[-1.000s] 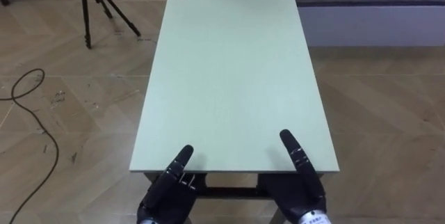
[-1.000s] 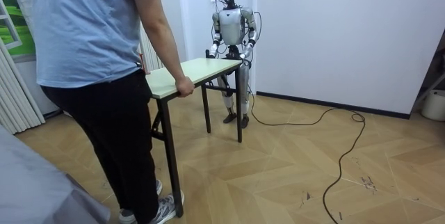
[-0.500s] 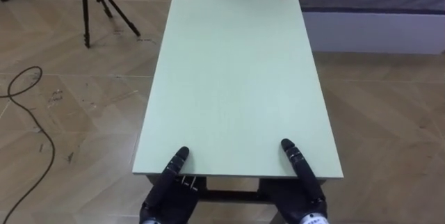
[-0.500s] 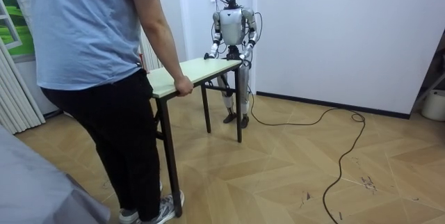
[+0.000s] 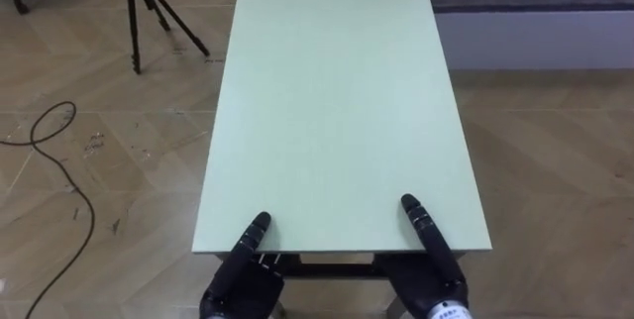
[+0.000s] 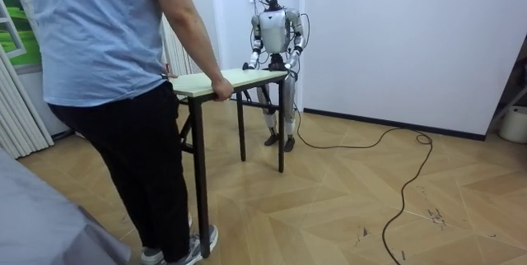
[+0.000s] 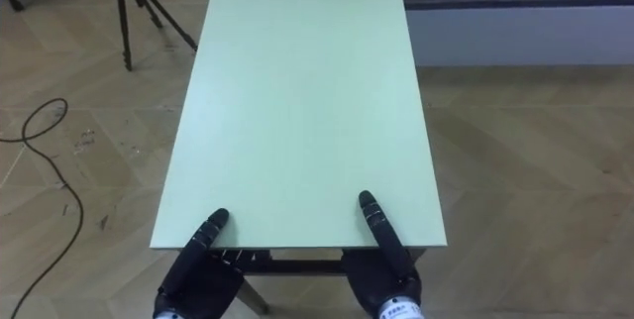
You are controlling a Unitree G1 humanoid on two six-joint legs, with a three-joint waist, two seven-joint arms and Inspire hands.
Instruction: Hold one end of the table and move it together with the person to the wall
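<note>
Two carriers are sharing one load: a person (image 6: 107,92) in a blue shirt is gripping the far end of the pale green table (image 5: 337,111), which is spanning the gap between that person and the robot. Half a second ago the person's end was sagging; now it is riding level, suggesting the lift is evening out and the carry can proceed. The robot's left hand (image 5: 241,265) and right hand (image 5: 433,250) are reaching over the near edge, though how firmly they are closing beneath it cannot be told.

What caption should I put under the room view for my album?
A robot and a person hold opposite ends of a pale green table.
</note>
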